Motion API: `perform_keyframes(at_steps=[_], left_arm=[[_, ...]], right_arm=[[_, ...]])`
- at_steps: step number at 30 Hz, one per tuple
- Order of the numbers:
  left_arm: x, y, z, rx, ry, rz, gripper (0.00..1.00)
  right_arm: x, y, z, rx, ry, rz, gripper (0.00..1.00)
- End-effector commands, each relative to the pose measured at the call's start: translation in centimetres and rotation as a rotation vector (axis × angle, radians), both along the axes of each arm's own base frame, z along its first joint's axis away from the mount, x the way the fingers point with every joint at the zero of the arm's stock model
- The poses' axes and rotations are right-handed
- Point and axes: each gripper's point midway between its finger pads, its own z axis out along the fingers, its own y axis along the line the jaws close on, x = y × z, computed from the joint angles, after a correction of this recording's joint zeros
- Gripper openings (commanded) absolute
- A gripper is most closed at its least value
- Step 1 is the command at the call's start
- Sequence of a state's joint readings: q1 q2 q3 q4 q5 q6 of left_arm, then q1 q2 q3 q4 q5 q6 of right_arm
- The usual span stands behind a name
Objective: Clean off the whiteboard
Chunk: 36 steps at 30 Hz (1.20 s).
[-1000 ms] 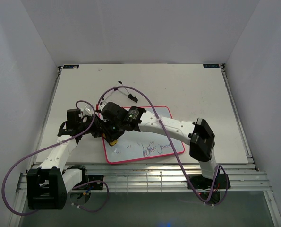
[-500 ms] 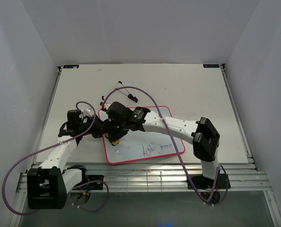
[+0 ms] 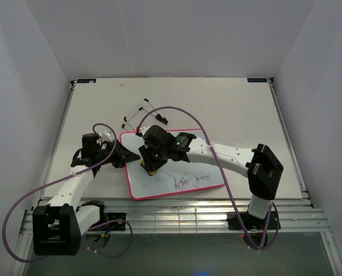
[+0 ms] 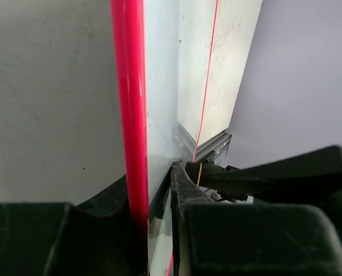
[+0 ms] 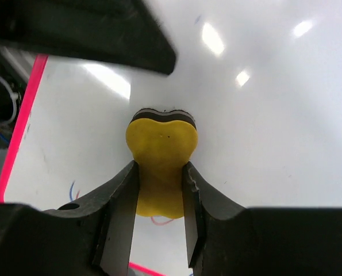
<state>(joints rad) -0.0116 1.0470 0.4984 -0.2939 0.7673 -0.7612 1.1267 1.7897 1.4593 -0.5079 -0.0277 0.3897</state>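
The whiteboard (image 3: 188, 181) with its pink-red rim is held up over the table's near middle, with blue-purple writing at its near centre. My right gripper (image 3: 152, 168) is shut on the yellow eraser (image 5: 161, 154) and presses its dark felt face on the board's left part. In the right wrist view the board (image 5: 274, 115) fills the frame, with small blue and red marks near the eraser. My left gripper (image 3: 123, 156) is shut on the whiteboard's left rim (image 4: 130, 115), one finger on each side of the edge.
The silver-white stand with black ends lies on the table behind the board, next to a small dark piece (image 3: 161, 119). A slotted metal rail (image 3: 176, 215) runs along the near edge. White walls enclose the table on three sides.
My right gripper has slid the eraser to the right across the board's left part. The left gripper has stayed on the rim.
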Motion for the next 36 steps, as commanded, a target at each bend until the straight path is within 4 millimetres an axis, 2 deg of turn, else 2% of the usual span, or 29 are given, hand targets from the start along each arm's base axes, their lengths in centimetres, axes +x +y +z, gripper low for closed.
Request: perform_keyframes(at_steps=[1, 2, 5, 8, 11, 13, 16, 17, 19, 20, 22, 23, 24, 25, 26, 27, 30, 32, 33, 34, 36], left_arm=[[2.0, 2.2, -0.5, 0.186, -0.11, 0.072, 0.0], [2.0, 2.3, -0.5, 0.189, -0.109, 0.077, 0.0], [2.1, 2.4, -0.6, 0.193, -0.109, 0.08, 0.0], [2.1, 2.4, -0.7, 0.193, -0.102, 0.083, 0.0], [2.1, 2.4, -0.7, 0.195, -0.101, 0.083, 0.0], [2.0, 2.4, -0.8, 0.195, -0.098, 0.081, 0.0], [2.0, 2.3, -0.8, 0.191, -0.095, 0.073, 0.0], [2.0, 2.2, -0.8, 0.189, -0.095, 0.069, 0.0], [2.0, 2.2, -0.7, 0.187, -0.096, 0.065, 0.0], [1.9, 2.1, -0.8, 0.185, -0.094, 0.061, 0.0], [1.9, 2.1, -0.7, 0.184, -0.095, 0.059, 0.0], [1.9, 2.1, -0.7, 0.181, -0.096, 0.058, 0.0], [1.9, 2.1, -0.7, 0.182, -0.095, 0.057, 0.0], [1.9, 2.1, -0.7, 0.182, -0.097, 0.057, 0.0], [1.9, 2.0, -0.6, 0.181, -0.098, 0.054, 0.0], [1.9, 2.0, -0.6, 0.18, -0.1, 0.055, 0.0], [1.9, 2.0, -0.5, 0.177, -0.103, 0.056, 0.0], [1.9, 2.0, -0.5, 0.173, -0.1, 0.053, 0.0], [1.8, 1.9, -0.6, 0.173, -0.099, 0.051, 0.0], [1.8, 1.9, -0.5, 0.172, -0.102, 0.05, 0.0], [1.8, 1.9, -0.5, 0.172, -0.103, 0.052, 0.0]], right_arm=[[-7.1, -2.7, -4.1, -0.143, 0.099, 0.196, 0.28], [-8.9, -1.9, -3.1, -0.106, 0.096, 0.234, 0.28], [-11.8, -0.1, -2.3, -0.052, 0.086, 0.312, 0.28], [-13.4, 1.9, -1.7, -0.023, 0.063, 0.349, 0.28], [-14.0, 3.6, -1.0, 0.03, 0.053, 0.348, 0.28], [-13.2, 3.1, -1.9, -0.001, 0.031, 0.304, 0.28], [-10.8, 0.4, -3.4, -0.06, 0.036, 0.225, 0.28], [-9.3, -2.4, -5.0, -0.106, 0.053, 0.167, 0.28], [-7.8, -5.8, -6.7, -0.145, 0.089, 0.093, 0.28], [-6.6, -9.5, -8.4, -0.189, 0.124, 0.017, 0.28], [-5.9, -13.0, -9.8, -0.221, 0.159, -0.049, 0.28], [-4.6, -14.9, -9.8, -0.208, 0.173, -0.118, 0.28], [-5.7, -18.0, -11.7, -0.261, 0.223, -0.151, 0.28], [-5.7, -19.3, -12.2, -0.263, 0.242, -0.183, 0.29], [-4.9, -20.6, -11.8, -0.23, 0.253, -0.247, 0.29], [-5.8, -22.3, -12.9, -0.246, 0.295, -0.273, 0.29], [-5.0, -23.8, -12.6, -0.206, 0.306, -0.343, 0.29], [-4.7, -23.3, -12.0, -0.188, 0.305, -0.331, 0.29], [-4.6, -22.6, -11.6, -0.166, 0.305, -0.313, 0.29], [-4.1, -21.0, -10.3, -0.115, 0.3, -0.282, 0.28], [-4.6, -18.0, -8.9, -0.067, 0.271, -0.193, 0.28]])
